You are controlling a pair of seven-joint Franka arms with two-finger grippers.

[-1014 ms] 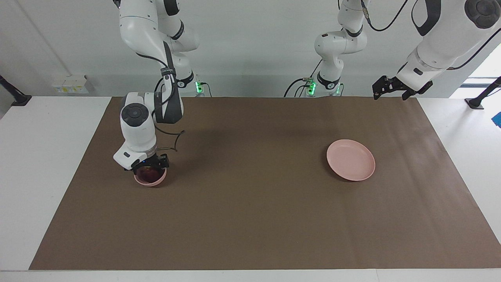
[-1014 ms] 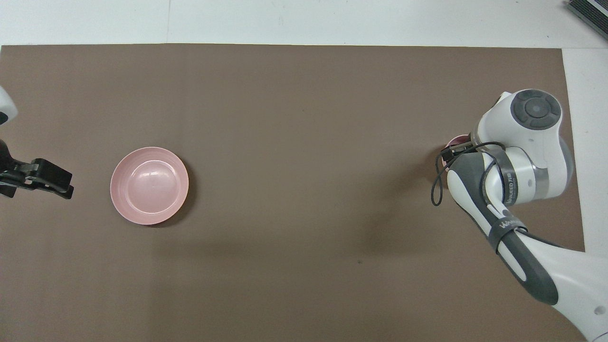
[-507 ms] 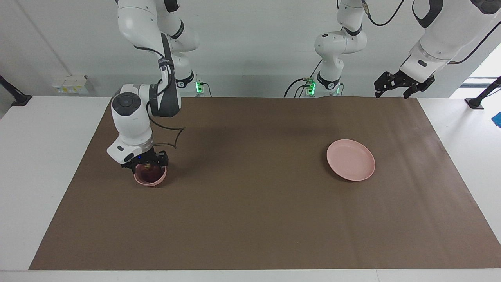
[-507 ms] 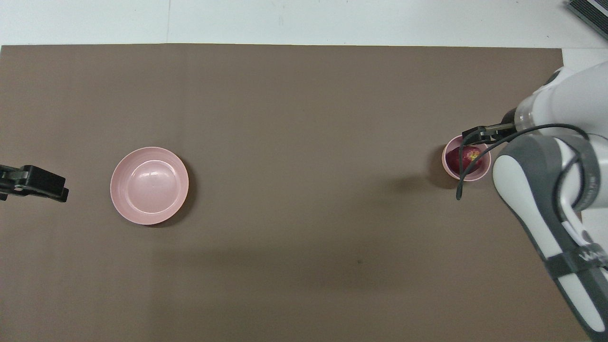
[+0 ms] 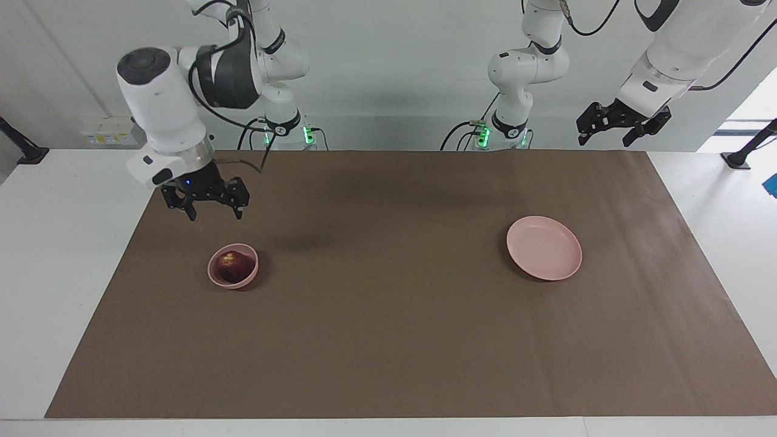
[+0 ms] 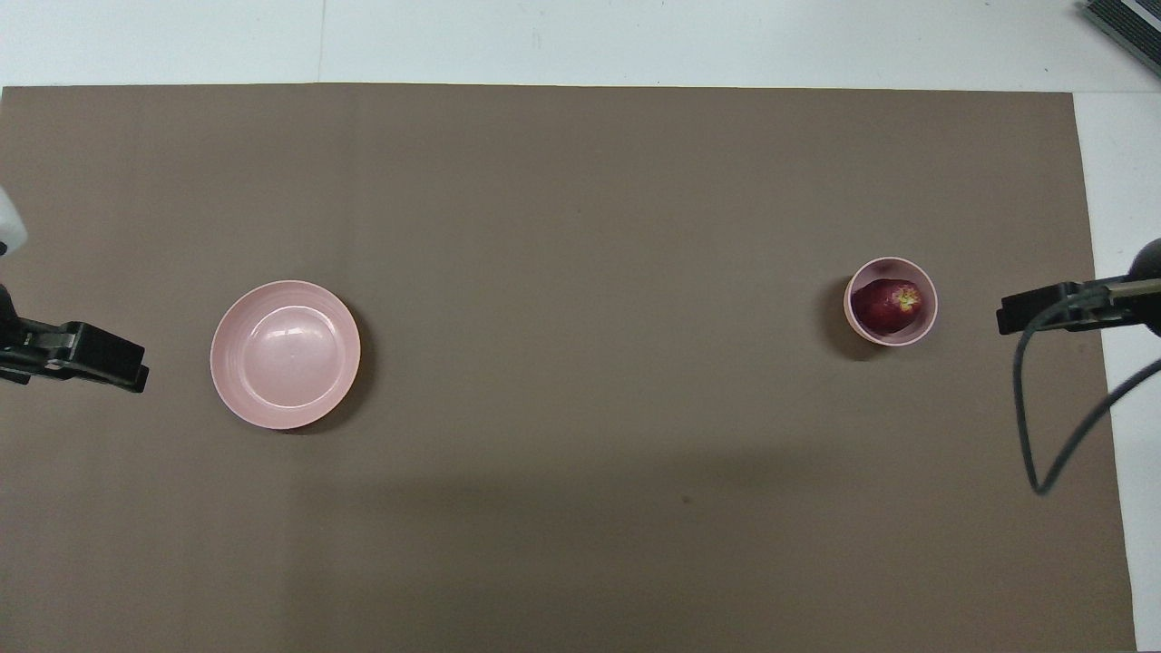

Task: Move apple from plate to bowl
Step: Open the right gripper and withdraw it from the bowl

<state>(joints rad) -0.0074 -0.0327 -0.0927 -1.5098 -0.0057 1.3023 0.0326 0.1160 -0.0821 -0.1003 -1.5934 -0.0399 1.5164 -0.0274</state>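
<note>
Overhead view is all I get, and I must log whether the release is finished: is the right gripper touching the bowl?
Observer: No. The right gripper hangs well above the mat, clear of the bowl.
Operator: Is it gripping anything?
Observer: Nothing. Its fingers are open and empty, and the apple lies in the bowl.
Operator: And the left gripper?
Observer: The left gripper waits high in the air, open, over the mat's edge at the left arm's end.
</note>
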